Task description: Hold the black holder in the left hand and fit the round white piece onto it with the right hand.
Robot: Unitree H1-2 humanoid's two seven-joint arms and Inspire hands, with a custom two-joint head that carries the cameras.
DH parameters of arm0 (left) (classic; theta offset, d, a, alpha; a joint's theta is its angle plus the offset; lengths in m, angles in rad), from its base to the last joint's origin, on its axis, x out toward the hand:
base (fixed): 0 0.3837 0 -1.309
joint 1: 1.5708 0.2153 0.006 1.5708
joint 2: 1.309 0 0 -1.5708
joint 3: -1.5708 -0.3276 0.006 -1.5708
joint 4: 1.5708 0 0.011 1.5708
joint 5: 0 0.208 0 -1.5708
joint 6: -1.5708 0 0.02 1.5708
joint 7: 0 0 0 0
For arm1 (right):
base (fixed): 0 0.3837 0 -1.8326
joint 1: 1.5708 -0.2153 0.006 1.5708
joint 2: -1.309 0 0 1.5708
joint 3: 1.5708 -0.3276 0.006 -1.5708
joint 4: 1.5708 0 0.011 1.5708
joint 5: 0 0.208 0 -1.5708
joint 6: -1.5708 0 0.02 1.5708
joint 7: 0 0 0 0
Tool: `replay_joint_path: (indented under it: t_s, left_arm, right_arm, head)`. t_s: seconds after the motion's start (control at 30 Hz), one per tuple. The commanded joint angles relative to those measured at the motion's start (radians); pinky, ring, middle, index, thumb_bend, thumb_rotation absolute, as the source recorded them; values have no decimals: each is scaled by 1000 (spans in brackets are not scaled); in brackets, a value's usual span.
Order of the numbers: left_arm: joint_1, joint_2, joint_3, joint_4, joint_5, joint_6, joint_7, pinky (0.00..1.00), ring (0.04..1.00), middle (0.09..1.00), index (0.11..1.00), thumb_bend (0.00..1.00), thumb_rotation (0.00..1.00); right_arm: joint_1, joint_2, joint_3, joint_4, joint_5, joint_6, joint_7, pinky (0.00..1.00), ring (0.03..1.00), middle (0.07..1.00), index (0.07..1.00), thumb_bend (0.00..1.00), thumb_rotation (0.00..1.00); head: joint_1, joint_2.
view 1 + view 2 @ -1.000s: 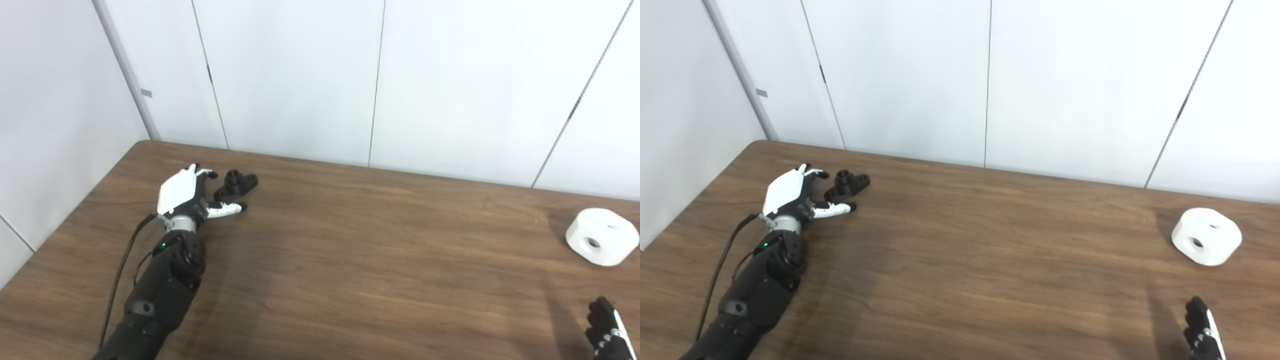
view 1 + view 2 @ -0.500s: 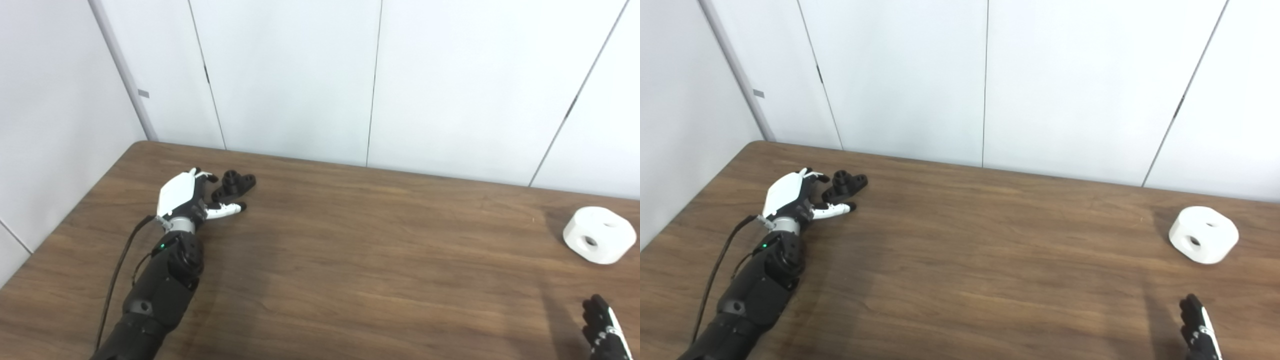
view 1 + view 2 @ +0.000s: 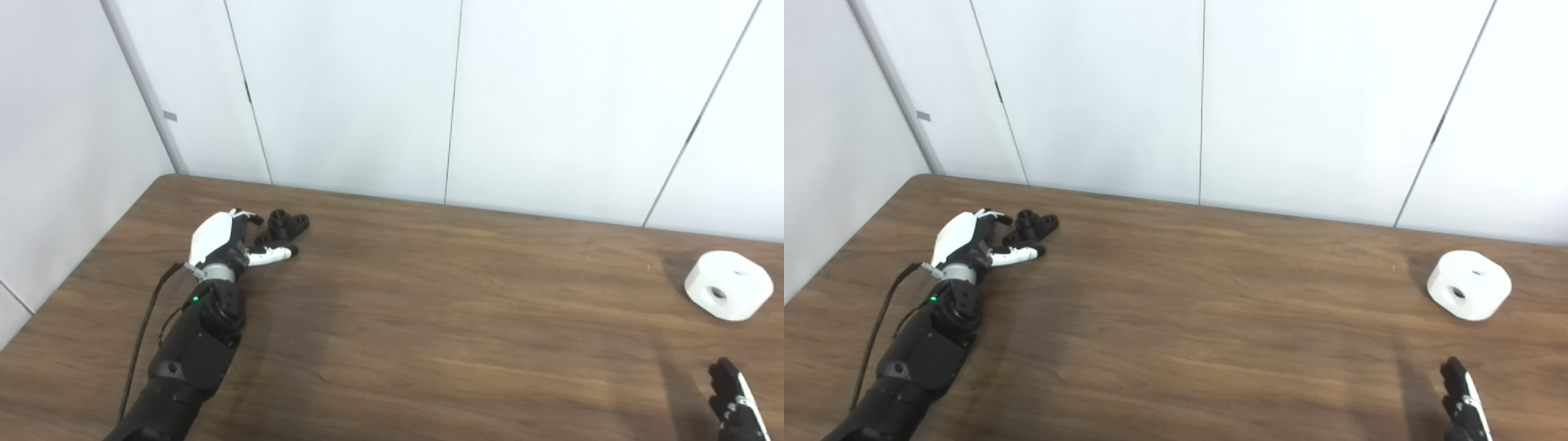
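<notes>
The small black holder point(image 3: 284, 225) lies on the brown table at the far left. My left hand point(image 3: 228, 241) rests right beside it with fingers spread around its near end, open, its thumb stretched along the table below the holder. The round white piece point(image 3: 727, 285), with a hole in its side, sits at the far right of the table. Only the dark fingertips of my right hand point(image 3: 733, 401) show at the bottom right corner, well short of the white piece, and I cannot tell how that hand stands.
White wall panels point(image 3: 453, 98) rise directly behind the table's back edge point(image 3: 429, 205) and along its left side. A black cable point(image 3: 144, 334) runs beside my left forearm.
The camera has turned a little to the right, so everything slid left in the picture. The left hand's fingers have edged closer around the holder. The right hand stays low at the corner.
</notes>
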Motion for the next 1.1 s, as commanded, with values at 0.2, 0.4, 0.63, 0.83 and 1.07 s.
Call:
replay_joint_path:
  t_s: [0.2, 0.4, 0.63, 0.83, 1.07]
  left_arm:
    - [-58, 31, 3, 7, -10, -17, 18, 1000, 996, 951, 782, 871, 375]
    - [-58, 36, -5, 14, -8, -18, 17, 1000, 997, 951, 781, 866, 368]
    - [-54, 39, -10, 10, -5, -22, 19, 1000, 999, 949, 769, 868, 357]
    - [-46, 37, -3, 4, -12, -25, 21, 1000, 1000, 948, 730, 871, 313]
    - [-45, 34, 5, 19, -18, -50, 45, 1000, 982, 896, 587, 816, 189]
  right_arm:
    - [-3, 23, 3, 24, -4, -20, -17, 1000, 1000, 977, 966, 667, 1000]
    - [-4, 22, 2, 25, -4, -20, -17, 1000, 1000, 982, 972, 657, 1000]
    - [-4, 21, 1, 22, 0, -15, -16, 1000, 1000, 982, 973, 654, 1000]
    - [0, 19, 1, 19, -10, -18, -19, 1000, 1000, 982, 973, 642, 1000]
    - [4, 18, -1, 14, 2, -12, -17, 1000, 1000, 980, 972, 662, 1000]
  head:
    - [1, 2]
    - [1, 1]
    - [2, 5]
    - [3, 7]
    - [3, 10]
